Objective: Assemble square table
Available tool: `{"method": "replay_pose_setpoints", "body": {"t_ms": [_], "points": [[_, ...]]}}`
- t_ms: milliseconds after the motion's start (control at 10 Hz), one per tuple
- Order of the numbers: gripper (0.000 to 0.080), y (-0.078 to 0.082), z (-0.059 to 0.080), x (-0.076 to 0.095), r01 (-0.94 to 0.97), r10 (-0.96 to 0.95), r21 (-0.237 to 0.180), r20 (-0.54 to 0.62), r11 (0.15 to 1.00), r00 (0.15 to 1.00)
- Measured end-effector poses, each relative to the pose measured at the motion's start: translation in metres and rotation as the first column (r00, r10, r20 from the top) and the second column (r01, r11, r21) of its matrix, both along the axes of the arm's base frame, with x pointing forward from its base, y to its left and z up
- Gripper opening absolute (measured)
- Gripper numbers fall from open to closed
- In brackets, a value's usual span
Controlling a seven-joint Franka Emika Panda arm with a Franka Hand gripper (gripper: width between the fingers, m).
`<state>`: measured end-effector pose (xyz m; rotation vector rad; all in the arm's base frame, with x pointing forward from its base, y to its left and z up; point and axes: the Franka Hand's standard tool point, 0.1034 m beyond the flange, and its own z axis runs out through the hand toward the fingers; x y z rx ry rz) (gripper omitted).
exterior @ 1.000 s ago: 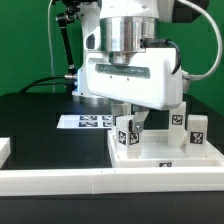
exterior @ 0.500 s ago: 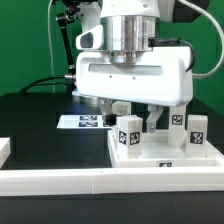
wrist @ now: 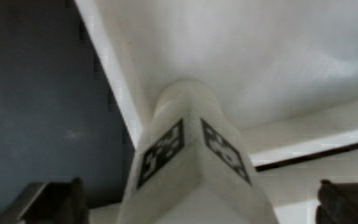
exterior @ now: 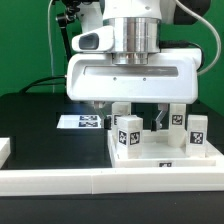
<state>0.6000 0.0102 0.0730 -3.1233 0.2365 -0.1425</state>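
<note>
The square table's white slab [exterior: 170,152] lies at the exterior view's right, and several tagged white legs stand on it. My gripper [exterior: 130,110] hangs low over the slab, open, its fingers on either side of the front leg [exterior: 127,135] and apart from it. More legs stand behind it [exterior: 120,108] and at the right [exterior: 178,118], [exterior: 197,130]. In the wrist view the tagged leg [wrist: 194,150] stands upright on the slab [wrist: 247,50], midway in my open gripper [wrist: 197,205]; the dark fingertips [wrist: 51,200] show no contact with it.
The marker board [exterior: 86,121] lies flat on the black table, to the exterior view's left of the slab. A long low white border wall [exterior: 100,180] runs along the front. A green backdrop stands behind the arm.
The jaws have opened wide and let go of the front leg, which stays standing on the slab. The hand has turned to face the exterior camera squarely.
</note>
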Motion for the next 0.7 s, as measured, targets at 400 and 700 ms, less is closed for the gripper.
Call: {"method": "replay_pose_setpoints", "body": {"t_ms": [400,700], "points": [[0.0649,-0.0035,0.0021,0.0000,-0.289,0.289,-0.031,-0.004,0.957,0.957],[0.0649,-0.0048,0.0025,0.0003,-0.440,0.440,-0.049,-0.013,0.897,0.898]]}}
